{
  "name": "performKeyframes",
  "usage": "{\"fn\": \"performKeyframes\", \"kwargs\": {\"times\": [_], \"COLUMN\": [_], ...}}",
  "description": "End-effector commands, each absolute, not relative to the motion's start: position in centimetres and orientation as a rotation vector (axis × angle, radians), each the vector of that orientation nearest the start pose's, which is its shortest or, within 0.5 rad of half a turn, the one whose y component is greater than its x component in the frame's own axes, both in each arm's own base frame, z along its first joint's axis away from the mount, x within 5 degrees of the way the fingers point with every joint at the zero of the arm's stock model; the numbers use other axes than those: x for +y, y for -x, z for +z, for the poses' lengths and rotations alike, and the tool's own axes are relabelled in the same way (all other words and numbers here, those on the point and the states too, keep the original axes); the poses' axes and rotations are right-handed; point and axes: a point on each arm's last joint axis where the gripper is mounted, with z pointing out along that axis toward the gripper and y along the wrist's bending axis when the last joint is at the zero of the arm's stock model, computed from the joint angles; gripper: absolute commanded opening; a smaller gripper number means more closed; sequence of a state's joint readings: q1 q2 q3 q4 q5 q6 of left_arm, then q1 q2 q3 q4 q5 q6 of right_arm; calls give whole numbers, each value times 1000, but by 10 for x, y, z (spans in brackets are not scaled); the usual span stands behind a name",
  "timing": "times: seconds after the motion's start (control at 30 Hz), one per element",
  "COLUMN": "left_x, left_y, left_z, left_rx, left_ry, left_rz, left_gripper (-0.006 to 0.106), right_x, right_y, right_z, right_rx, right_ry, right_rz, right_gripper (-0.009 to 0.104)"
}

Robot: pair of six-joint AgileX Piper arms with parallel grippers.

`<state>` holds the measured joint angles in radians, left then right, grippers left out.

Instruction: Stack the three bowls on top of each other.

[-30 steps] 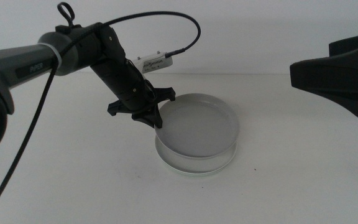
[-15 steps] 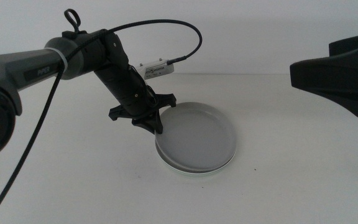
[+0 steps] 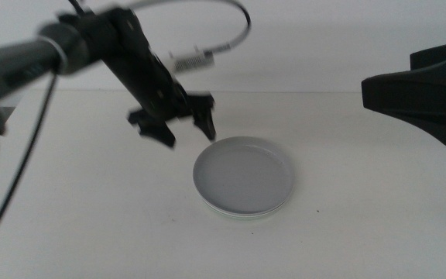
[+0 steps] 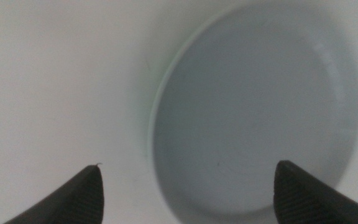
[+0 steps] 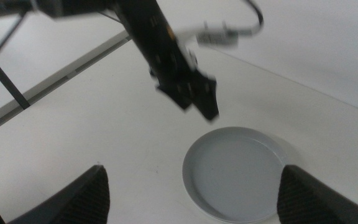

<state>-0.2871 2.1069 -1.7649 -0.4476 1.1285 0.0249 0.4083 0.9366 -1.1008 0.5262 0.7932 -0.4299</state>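
The light grey bowl [image 3: 244,174] lies flat on top of the stack at the table's middle. Below it only a thin pale rim with a green tint [image 3: 242,212] peeks out at the front, and I cannot tell the lower bowls apart. My left gripper [image 3: 189,134] hangs open just above and behind the stack's left edge, holding nothing. In the left wrist view the grey bowl [image 4: 253,118] lies beyond the spread jaws of the left gripper [image 4: 188,166]. My right gripper [image 5: 192,168] waits open high at the right, looking down on the stack [image 5: 238,174].
The white tabletop [image 3: 91,217] spreads around the stack on all sides. The left arm's black cable [image 3: 22,178] hangs down at the left. The right arm's dark body [image 3: 424,93] fills the upper right edge of the middle view.
The left gripper let go of the grey bowl's rim, opened and rose up and back. The grey bowl, tilted a second ago, now lies level on the stack.
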Motion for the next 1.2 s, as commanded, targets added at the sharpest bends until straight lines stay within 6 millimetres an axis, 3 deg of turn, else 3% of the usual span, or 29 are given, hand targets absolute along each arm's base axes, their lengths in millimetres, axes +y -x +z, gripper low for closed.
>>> {"fn": "performKeyframes", "kwargs": {"times": [0.0,0.17,0.33,0.57,0.87,1.07,1.17], "left_x": [-141,-93,-54,-14,-5,-5,-5], "left_y": [-419,-411,-380,-311,-219,-196,-195], "left_z": [259,319,344,343,317,322,326], "left_rx": [2889,2747,2671,2505,2269,2187,2156], "left_ry": [-237,-139,-70,83,124,121,122], "left_rz": [-639,-584,-466,-356,-247,-233,-228], "left_gripper": [94,94,94,94,94,94,94], "right_x": [100,100,100,99,98,101,101], "right_y": [-149,-149,-149,-154,-155,-154,-168], "right_z": [419,419,419,424,426,426,419], "right_rx": [1934,1934,1934,1871,1856,1876,1923], "right_ry": [682,682,682,629,617,572,507], "right_rz": [597,597,597,580,576,657,607], "right_gripper": [93,93,93,93,93,93,93]}}
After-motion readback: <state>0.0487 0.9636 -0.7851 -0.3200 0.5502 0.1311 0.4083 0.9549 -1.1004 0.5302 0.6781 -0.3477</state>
